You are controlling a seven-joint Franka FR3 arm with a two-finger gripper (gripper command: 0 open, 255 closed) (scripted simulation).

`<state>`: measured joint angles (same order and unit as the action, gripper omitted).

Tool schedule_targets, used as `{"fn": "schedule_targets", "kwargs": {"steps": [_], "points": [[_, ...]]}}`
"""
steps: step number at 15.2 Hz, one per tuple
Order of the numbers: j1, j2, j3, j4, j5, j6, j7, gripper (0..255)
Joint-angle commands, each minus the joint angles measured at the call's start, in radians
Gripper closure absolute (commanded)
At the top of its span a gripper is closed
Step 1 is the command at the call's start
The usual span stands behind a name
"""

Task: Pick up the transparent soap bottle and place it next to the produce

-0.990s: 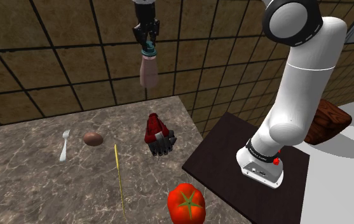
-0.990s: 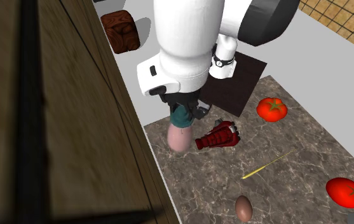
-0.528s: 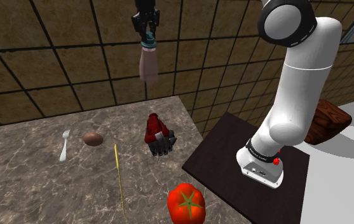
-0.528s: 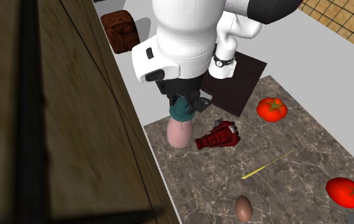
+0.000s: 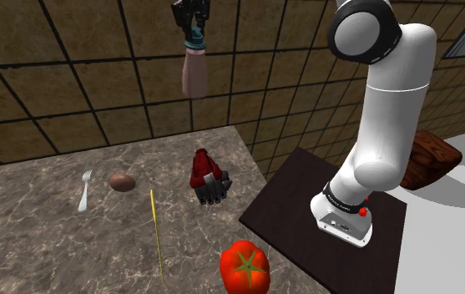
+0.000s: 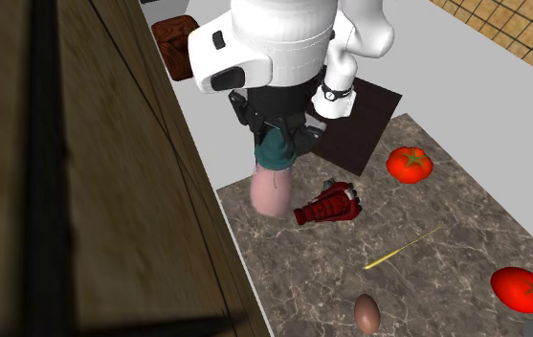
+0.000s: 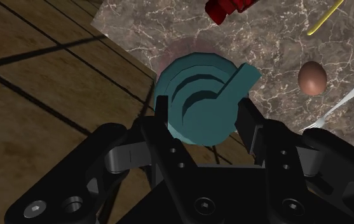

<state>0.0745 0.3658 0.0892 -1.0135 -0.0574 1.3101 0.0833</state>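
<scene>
Shoulder view, left to right over the brown-veined marble counter (image 5: 55,242): a small white fork (image 5: 84,190), a brown egg (image 5: 122,182) near it, a thin yellow stick (image 5: 155,234) lying lengthwise, then a red-and-black ridged object (image 5: 208,177) near the counter's right edge. Above that object, high against the brown tiled wall (image 5: 55,75), hangs the pale pink, translucent soap bottle (image 5: 194,73) with a teal pump cap, cap-up and well clear of the counter. The all-black gripper (image 5: 194,32) has it by the cap. In the wrist view the two fingers (image 7: 251,130) press on either side of the teal cap, so the claw is clenched on the bottle. Further right, toward the near edge, sits a round red tomato (image 5: 244,266) with a green star at its stem. The second exterior view shows a second tomato (image 6: 521,288) well apart from the first. Right again: the dark square stand top (image 5: 297,192), the white arm (image 5: 381,125), a brown wooden block (image 5: 431,159). Judgement: the pick is done and the carry is in hand. The next move calls for travel past the red-and-black object toward a tomato, then a straight descent onto bare counter just beside it before the fingers let go. The grip is on the cap alone, so swing of the body is the thing to watch.
</scene>
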Motion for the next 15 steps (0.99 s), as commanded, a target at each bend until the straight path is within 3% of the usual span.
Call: {"fn": "schedule_targets", "kwargs": {"steps": [1, 7, 15], "points": [[0.004, 0.02, 0.0, 0.054, -0.002, -0.034, 0.001, 255], [0.068, -0.16, 0.04, -0.21, 0.014, 0.048, 0.116, 255], [0.156, -0.3, 0.11, -0.396, 0.04, 0.091, 0.282, 255]]}}
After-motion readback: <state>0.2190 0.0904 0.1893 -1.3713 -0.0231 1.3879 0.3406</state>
